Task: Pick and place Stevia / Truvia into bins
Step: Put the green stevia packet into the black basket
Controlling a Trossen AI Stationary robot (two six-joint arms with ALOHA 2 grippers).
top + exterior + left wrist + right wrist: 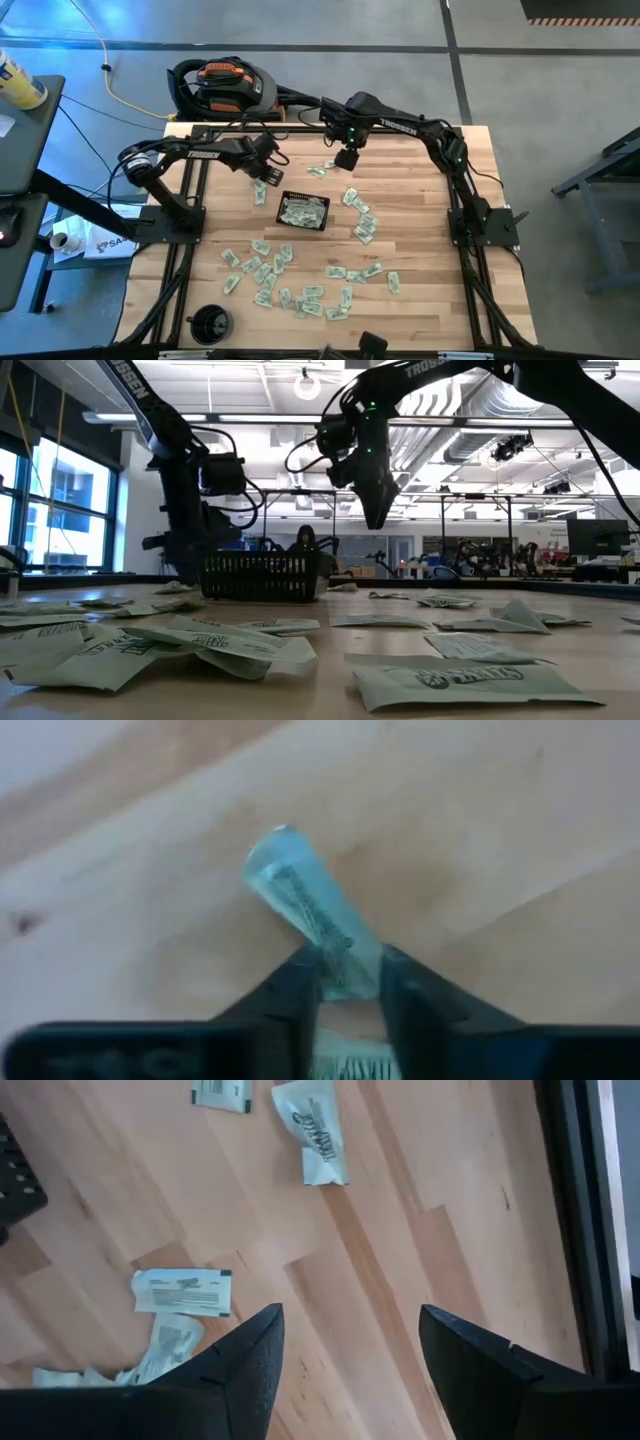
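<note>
On the left side of the wooden table [420, 230], the left gripper [268, 176] hangs above the boards, just beside the black tray [303, 211]. Its fingers [300, 990] are closing on one sachet [305, 905], which sticks out forward from between them. I think it is being gripped by its end so that it can drop freely when the fingers part over the tray.

The tray stands near the middle of the table and already has some sachets inside. Its low mesh wall [262, 575] makes it easy to drop things in from above.

To the right, the right gripper [346, 157] hovers above the far part of the table, with its fingers [235, 1370] wide apart and nothing between them. Below it lie a few loose sachets [182, 1292], so it seems ready to go down for one.

Most of the sachets [300, 285] remain scattered on the near half of the table, so much of the work is left.
</note>
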